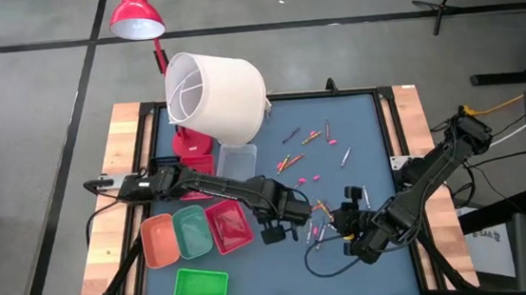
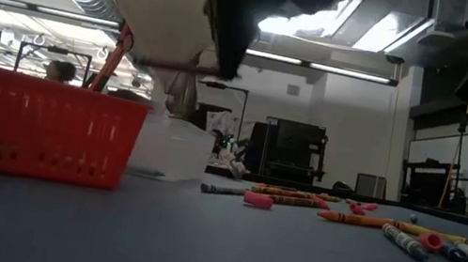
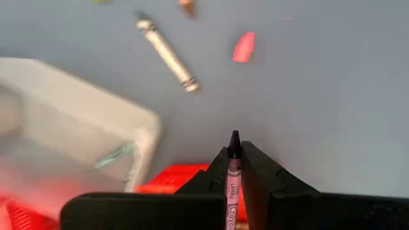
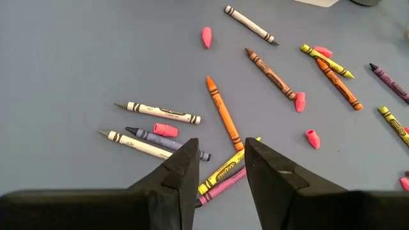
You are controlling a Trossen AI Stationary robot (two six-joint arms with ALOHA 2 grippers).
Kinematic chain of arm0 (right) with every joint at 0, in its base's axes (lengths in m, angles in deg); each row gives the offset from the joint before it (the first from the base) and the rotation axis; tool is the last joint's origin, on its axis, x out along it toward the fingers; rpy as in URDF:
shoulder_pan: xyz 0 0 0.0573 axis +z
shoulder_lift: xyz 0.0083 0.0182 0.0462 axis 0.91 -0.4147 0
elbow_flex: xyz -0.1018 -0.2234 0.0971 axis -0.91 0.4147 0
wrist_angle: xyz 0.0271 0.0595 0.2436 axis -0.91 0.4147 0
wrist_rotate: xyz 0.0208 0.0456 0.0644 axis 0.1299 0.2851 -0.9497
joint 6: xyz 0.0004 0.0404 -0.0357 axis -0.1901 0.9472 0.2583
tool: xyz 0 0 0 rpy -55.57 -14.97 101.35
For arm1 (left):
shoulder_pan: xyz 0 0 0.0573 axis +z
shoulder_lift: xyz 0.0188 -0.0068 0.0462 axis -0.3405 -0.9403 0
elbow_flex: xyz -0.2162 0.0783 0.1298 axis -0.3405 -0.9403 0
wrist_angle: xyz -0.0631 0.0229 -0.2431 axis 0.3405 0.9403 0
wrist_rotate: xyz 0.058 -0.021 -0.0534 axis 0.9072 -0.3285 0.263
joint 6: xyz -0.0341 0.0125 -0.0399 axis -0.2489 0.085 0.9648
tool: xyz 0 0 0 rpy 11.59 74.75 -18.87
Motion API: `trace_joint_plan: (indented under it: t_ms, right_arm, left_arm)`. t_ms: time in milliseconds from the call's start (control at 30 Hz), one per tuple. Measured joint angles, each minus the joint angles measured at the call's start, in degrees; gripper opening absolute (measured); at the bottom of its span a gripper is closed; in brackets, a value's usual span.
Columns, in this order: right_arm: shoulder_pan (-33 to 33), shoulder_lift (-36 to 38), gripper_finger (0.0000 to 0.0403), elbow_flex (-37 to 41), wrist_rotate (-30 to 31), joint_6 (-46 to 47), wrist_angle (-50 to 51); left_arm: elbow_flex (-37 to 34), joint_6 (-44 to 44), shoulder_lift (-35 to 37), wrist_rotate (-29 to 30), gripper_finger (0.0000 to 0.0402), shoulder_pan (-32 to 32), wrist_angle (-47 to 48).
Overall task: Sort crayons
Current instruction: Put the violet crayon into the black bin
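My left gripper (image 1: 273, 229) hangs above the table beside the red tray (image 1: 229, 225), shut on a pink-labelled crayon (image 3: 232, 185) with a dark tip. My right gripper (image 4: 222, 150) stands open over a cluster of loose crayons (image 4: 223, 112) at the table's near right, touching none. A yellow crayon (image 4: 220, 174) and a pink one lie flat on the mat below its fingers. More crayons (image 1: 308, 138) lie scattered farther back on the blue mat. The low view shows crayons (image 2: 362, 219) lying flat. My left gripper pinches the pink-labelled crayon between its two fingers, which lie across the crayon. The dark tip (image 3: 234, 142) sticks out just past the fingertips. The fingers point down from above. The crayon is held roughly level, lifted clear of the mat and trays.
Orange (image 1: 159, 241), teal (image 1: 192, 230) and red trays stand side by side at the near left, a green tray (image 1: 200, 291) nearer the front edge, a clear tray (image 1: 236, 159) farther back. A white lampshade (image 1: 215, 94) overhangs the far left. Small pink stubs (image 4: 206, 36) dot the mat.
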Motion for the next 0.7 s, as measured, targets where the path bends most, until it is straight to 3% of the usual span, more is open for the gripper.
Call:
trace_joint_plan:
  t_ms: [700]
  right_arm:
    - [0.0, 0.0, 0.0124, 0.0, 0.6, 0.1, -1.0]
  left_arm:
    - [-0.1, -7.9, 11.7, 3.1, 0.0010, 3.6, -0.3]
